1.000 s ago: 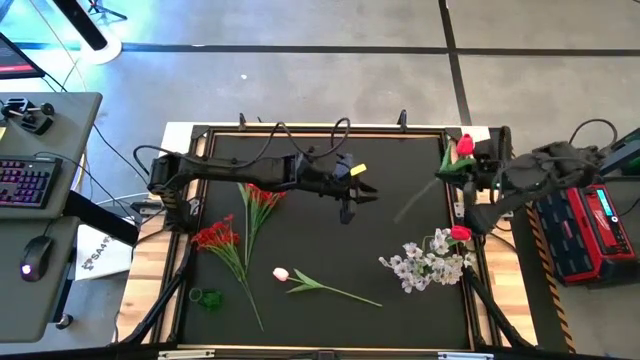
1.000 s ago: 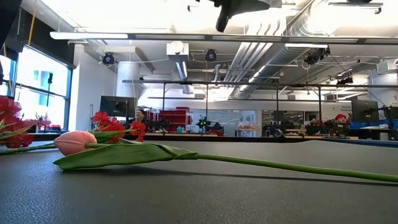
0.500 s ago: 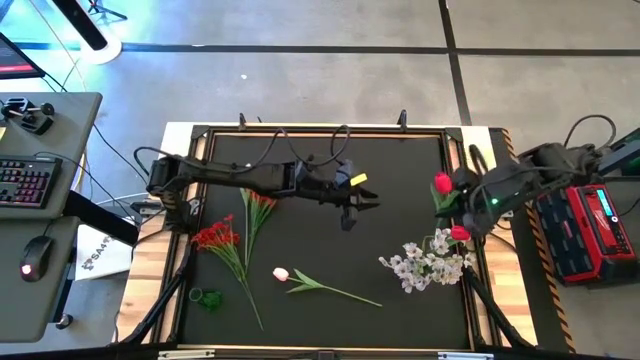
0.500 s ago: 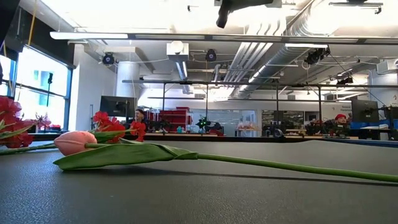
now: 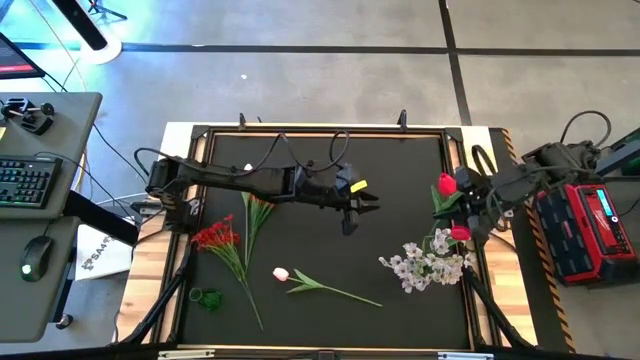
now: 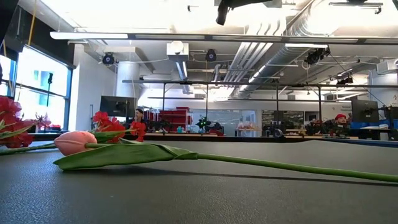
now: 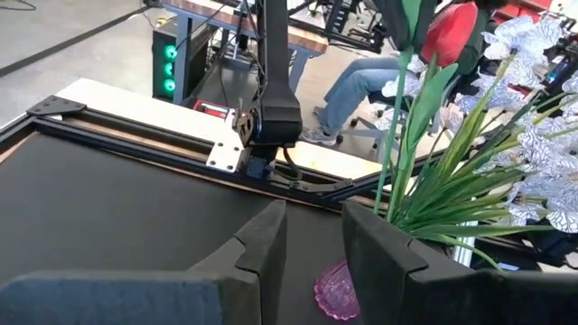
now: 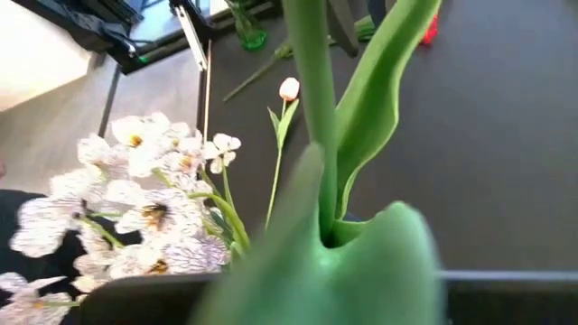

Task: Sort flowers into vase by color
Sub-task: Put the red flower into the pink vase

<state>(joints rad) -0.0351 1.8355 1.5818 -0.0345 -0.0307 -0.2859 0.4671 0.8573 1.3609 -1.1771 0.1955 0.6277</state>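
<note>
The right gripper (image 5: 470, 192) is clamping together on the green stem of a red tulip (image 5: 446, 184) at the table's right edge; its own wrist view is showing that stem (image 8: 312, 108) and a broad leaf running up between the fingers, which the overhead view is not resolving. The left gripper (image 5: 347, 208) is hanging above mid-table with its fingers (image 7: 262, 244) standing slightly apart on nothing.

Only the left wrist view is showing a pink vase (image 7: 336, 291) on the mat beside a bunch of white blossoms (image 5: 428, 264). Overhead, a second red bud (image 5: 460, 233) is sitting at that bunch. A pale pink tulip (image 5: 283, 274) is lying near the front, red blossom sprigs (image 5: 222, 236) to the left, a small green vase (image 5: 207, 298) at the front-left corner.

The black mat (image 5: 400, 180) is covering the table. The low view is looking across the tulip (image 6: 73, 142) into a workshop; a seated person's leg (image 7: 357, 81) is showing beyond the table in the left wrist view.
</note>
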